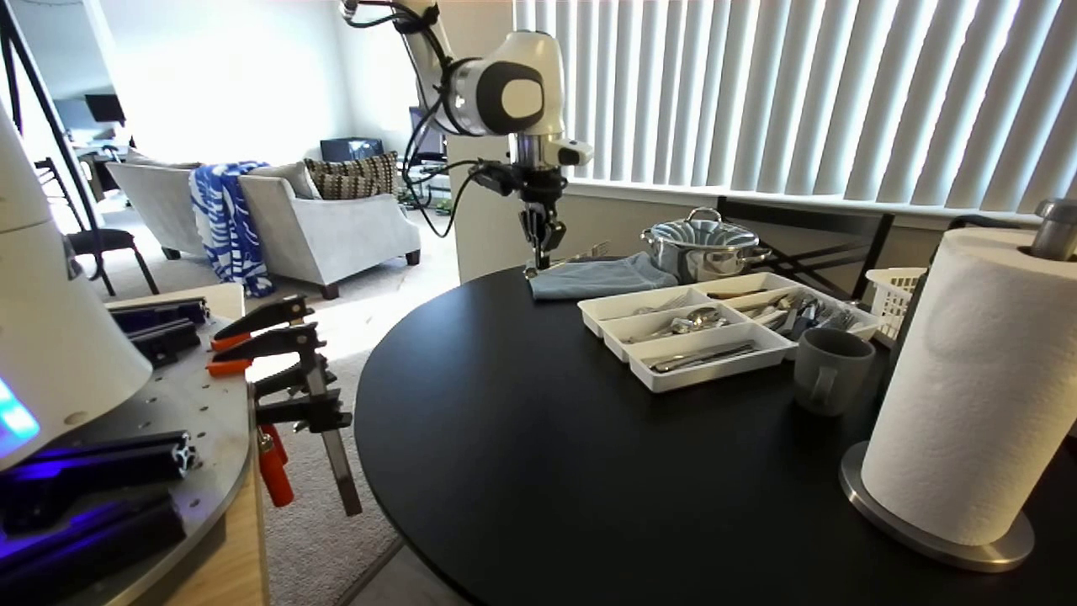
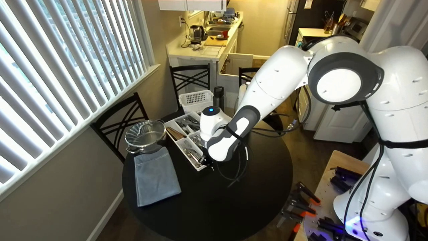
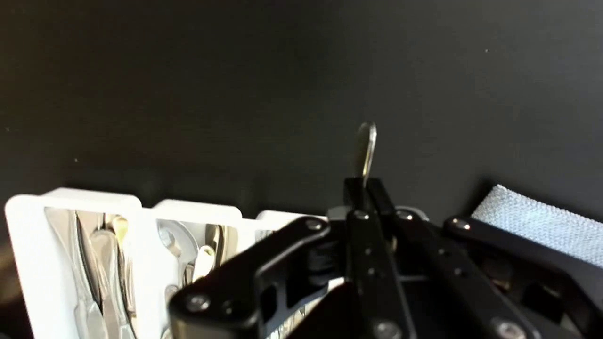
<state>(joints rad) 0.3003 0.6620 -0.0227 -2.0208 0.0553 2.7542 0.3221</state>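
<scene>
I have my gripper (image 3: 362,187) pinched on a metal fork (image 3: 366,149), its jaws almost together with the thin handle between them. In the wrist view, taking the jaw tips as the centre of the dial, the rounded end of the handle pokes out toward 12 o'clock. In an exterior view the fork hangs above the round black table (image 1: 522,421), its tines between 2 and 3 o'clock from the grip, small and faint.

On the wrist dial, I see the white tray (image 3: 143,263) at 8 o'clock, with cutlery (image 3: 106,247) lying in its compartments, and a corner of the blue-grey cloth (image 3: 541,228) between 3 and 4. In an exterior view, with the gripper as centre, the steel pot (image 1: 715,265) under its clear lid (image 1: 698,231) stands near 3 o'clock, against the cloth or just beside it; I cannot tell which. The grey mug (image 1: 829,362) stands near 4, close to the tray, and the paper towel roll (image 1: 968,379) is upright farther out.
</scene>
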